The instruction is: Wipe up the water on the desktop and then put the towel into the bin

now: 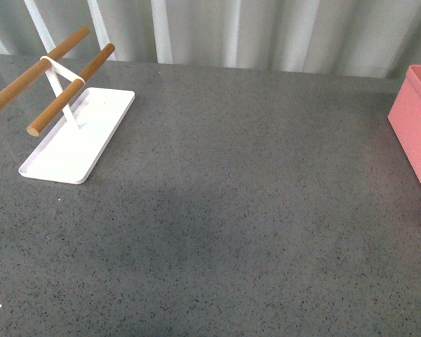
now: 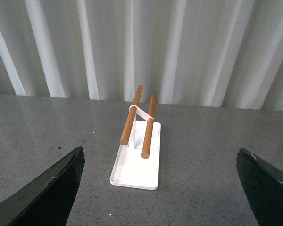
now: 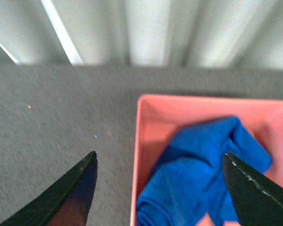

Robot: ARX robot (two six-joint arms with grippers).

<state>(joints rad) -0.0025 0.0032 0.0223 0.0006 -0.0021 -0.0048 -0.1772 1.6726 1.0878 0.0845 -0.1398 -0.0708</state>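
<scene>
**Towel lies in the bin**

Front view: bare speckled tabletop (image 1: 231, 210); the pink bin (image 1: 415, 126) sits far from the white rod tray (image 1: 77, 140).

Left wrist view: left gripper (image 2: 160, 188) spread wide, empty, facing the tray.

Right wrist view: right gripper (image 3: 160, 188) released above the bin; the blue towel (image 3: 198, 174) lies crumpled inside. Soft, light; any raised fold offers a pinch.

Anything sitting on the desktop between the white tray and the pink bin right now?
Nothing: in the front view only bare speckled desktop stretches between the white tray and the bin.
</scene>
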